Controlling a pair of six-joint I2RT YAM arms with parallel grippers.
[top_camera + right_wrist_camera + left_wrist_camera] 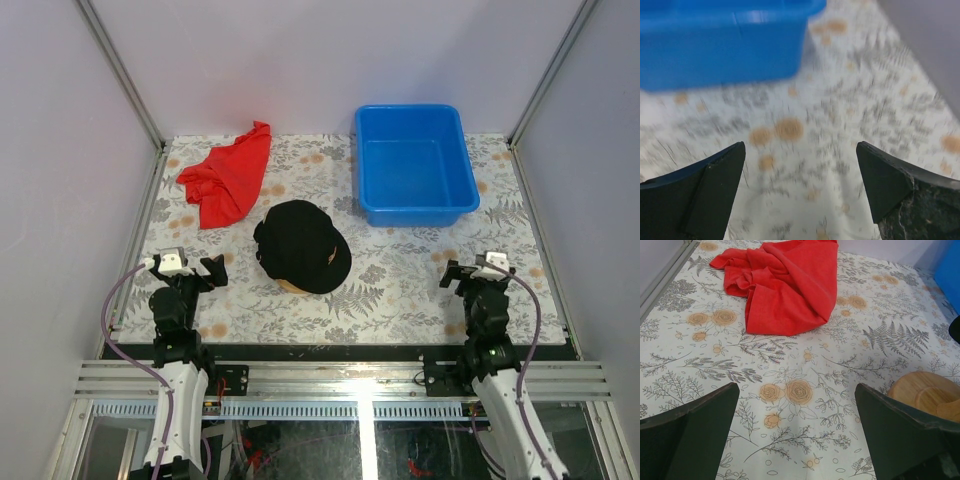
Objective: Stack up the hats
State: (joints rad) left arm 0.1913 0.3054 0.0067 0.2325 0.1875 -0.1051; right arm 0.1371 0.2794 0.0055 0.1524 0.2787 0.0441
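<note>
A: Where is the hat at this moment?

B: I see one black cap [300,245] near the middle of the table [400,290]. It sits on top of a wooden stand [925,395], and in the overhead view only a small pale edge of the stand shows below it. The brim points toward the near right. Whether other caps are under it, I cannot tell.

A: And where is it relative to the fingers?

B: No finger touches it. The left gripper [796,388] is near the front left corner of the table, with the cap to its right and a little farther back. Its two fingers are spread wide with only the flowered table between them. In its wrist view the stand's base is just beyond the right finger [900,430].

A: And the other arm?

B: The right gripper [800,146] is at the front right, well apart from the cap. Its fingers are also spread and hold nothing. That wrist view is blurred.

A: What else is there?

B: A red cloth [228,178] lies crumpled at the back left, and a blue bin [415,165] stands at the back right.
</note>
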